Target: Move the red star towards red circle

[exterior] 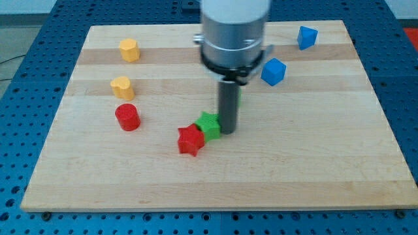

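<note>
In the camera view, a pale wooden desk (313, 170) lies on a blue perforated base (405, 98). The arm carries no claw, so there is nothing spread or pressed together to report; it ends in a dark rod, and my tip (228, 132) rests on the desk near the middle of the board.

The green star (209, 125) sits just to the view's left of my tip, touching the rod or nearly so. The red star (191, 140) lies against the green star's lower left side, slightly nearer the view's bottom. So the three stand in a short slanting row: my tip, green star, red star, running from the view's right down to the left.

The red circle (127, 117), a short upright cylinder, stands well apart from the red star, farther to the view's left and a little higher. Above it sits a yellow block (121, 87), and a second yellow block (129, 49) lies near the board's top left. A blue cube (273, 71) rests to the right of the rod's housing, and a blue triangular block lies near the top right edge. A sliver of another green piece shows just behind the rod; its shape cannot be made out.
</note>
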